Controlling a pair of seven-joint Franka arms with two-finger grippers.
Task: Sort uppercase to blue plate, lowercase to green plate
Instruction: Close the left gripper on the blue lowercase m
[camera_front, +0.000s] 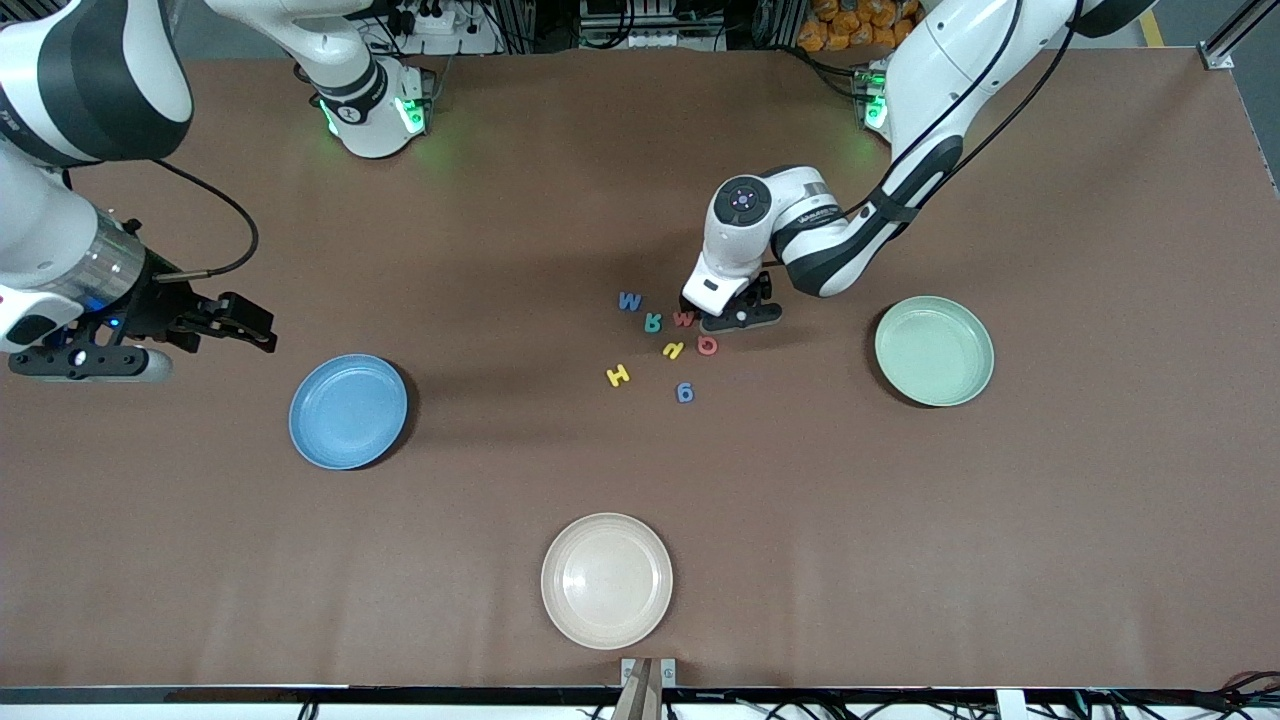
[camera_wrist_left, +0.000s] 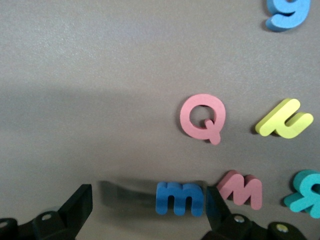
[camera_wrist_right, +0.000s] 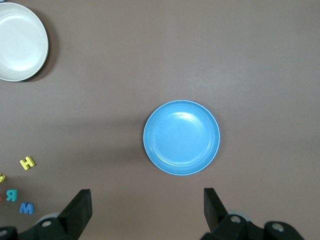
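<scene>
The letters lie in a cluster mid-table: blue M (camera_front: 630, 301), teal R (camera_front: 652, 322), red M (camera_front: 684, 319), yellow h (camera_front: 672, 350), red Q (camera_front: 707, 345), yellow H (camera_front: 618, 375), blue g (camera_front: 685, 392). My left gripper (camera_front: 728, 312) is low over the cluster, open. In the left wrist view the gripper (camera_wrist_left: 147, 197) straddles the blue m (camera_wrist_left: 180, 198), which sits close against one finger (camera_wrist_left: 215, 200). The blue plate (camera_front: 348, 411) and green plate (camera_front: 934, 350) are empty. My right gripper (camera_front: 245, 322) is open and empty, up over the table by the blue plate (camera_wrist_right: 181, 137).
A cream-white plate (camera_front: 607, 580) sits nearest the front camera, mid-table. The left wrist view shows the red Q (camera_wrist_left: 202, 117), yellow h (camera_wrist_left: 285, 118), red M (camera_wrist_left: 241, 189), teal R (camera_wrist_left: 307, 192) and blue g (camera_wrist_left: 288, 12) around the gripper.
</scene>
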